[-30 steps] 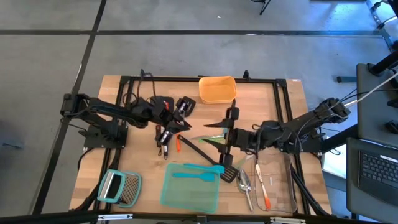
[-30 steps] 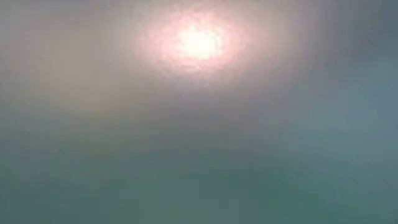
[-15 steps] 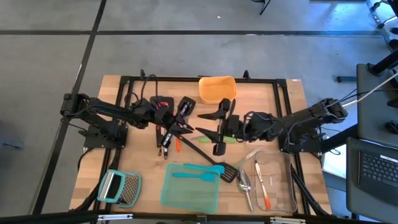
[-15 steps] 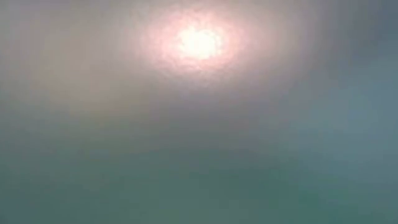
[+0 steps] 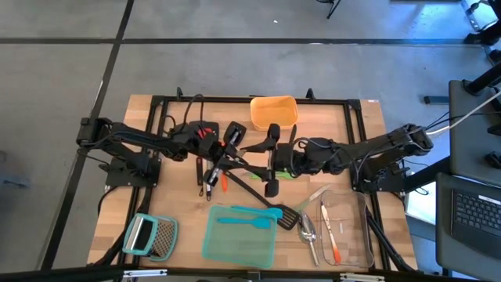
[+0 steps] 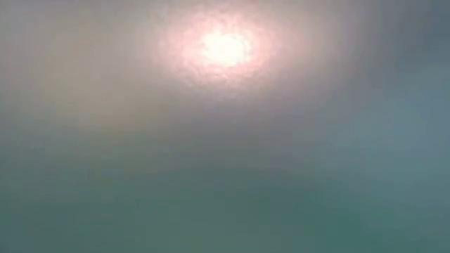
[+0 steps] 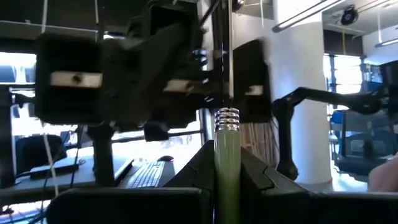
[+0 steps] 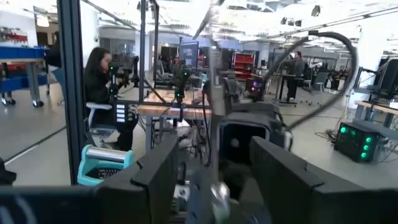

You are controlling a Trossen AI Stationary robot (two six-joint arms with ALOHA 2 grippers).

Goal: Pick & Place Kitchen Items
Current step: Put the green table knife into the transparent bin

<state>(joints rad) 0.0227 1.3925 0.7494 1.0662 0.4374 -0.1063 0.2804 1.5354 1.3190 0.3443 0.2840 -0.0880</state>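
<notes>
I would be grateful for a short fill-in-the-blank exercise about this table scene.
The left gripper is shut on a utensil handle coloured ___.
The teal spatula lies across the ___ container.
At the far edge of the table, the tub is ___.
Missing words: green; teal; orange.

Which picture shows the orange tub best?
The high view: the square orange plastic tub sits whole at the table's far edge. The low view is only haze, and neither wrist view shows it.
</notes>
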